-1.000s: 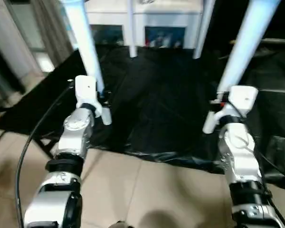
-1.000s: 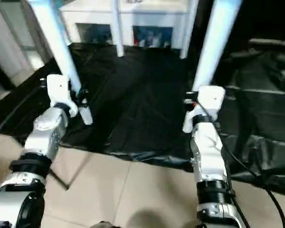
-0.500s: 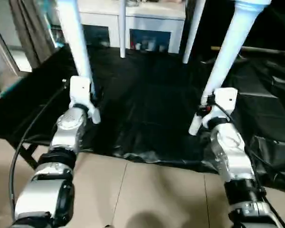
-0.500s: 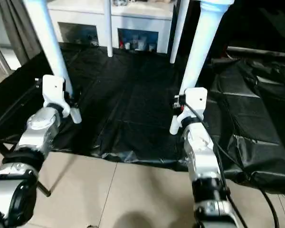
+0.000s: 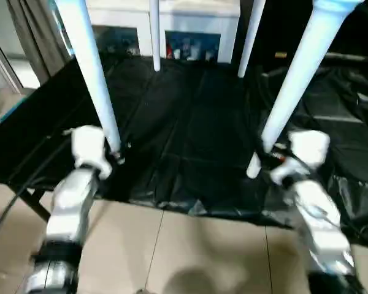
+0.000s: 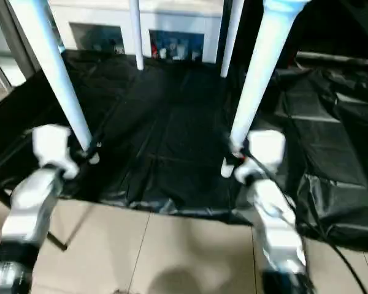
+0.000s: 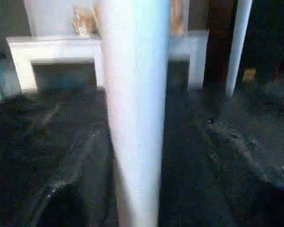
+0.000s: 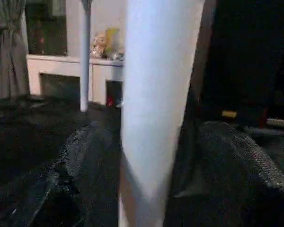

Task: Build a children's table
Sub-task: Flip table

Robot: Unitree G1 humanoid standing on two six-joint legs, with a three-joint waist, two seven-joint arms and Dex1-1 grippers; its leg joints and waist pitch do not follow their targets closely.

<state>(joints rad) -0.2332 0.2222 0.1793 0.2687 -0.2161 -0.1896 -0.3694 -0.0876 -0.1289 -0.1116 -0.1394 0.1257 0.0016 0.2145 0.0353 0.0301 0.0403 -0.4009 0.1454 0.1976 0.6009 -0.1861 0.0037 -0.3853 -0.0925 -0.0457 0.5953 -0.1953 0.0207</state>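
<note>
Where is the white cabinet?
In the left eye view, the white cabinet stands at the far end of the black sheet, behind the two far table legs.

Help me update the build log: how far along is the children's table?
Done: four legs stand upright on the black sheet: near left leg, near right leg, far left leg, far right leg. In hand: the left gripper and right gripper sit at the near legs' feet. Left: confirming the legs are seated; their tops run out of view.

A home-like room: tiled floor [image 5: 190, 245], grey curtain [image 5: 34, 37], white glass-fronted cabinet [image 5: 190, 24] holding trinkets.
</note>
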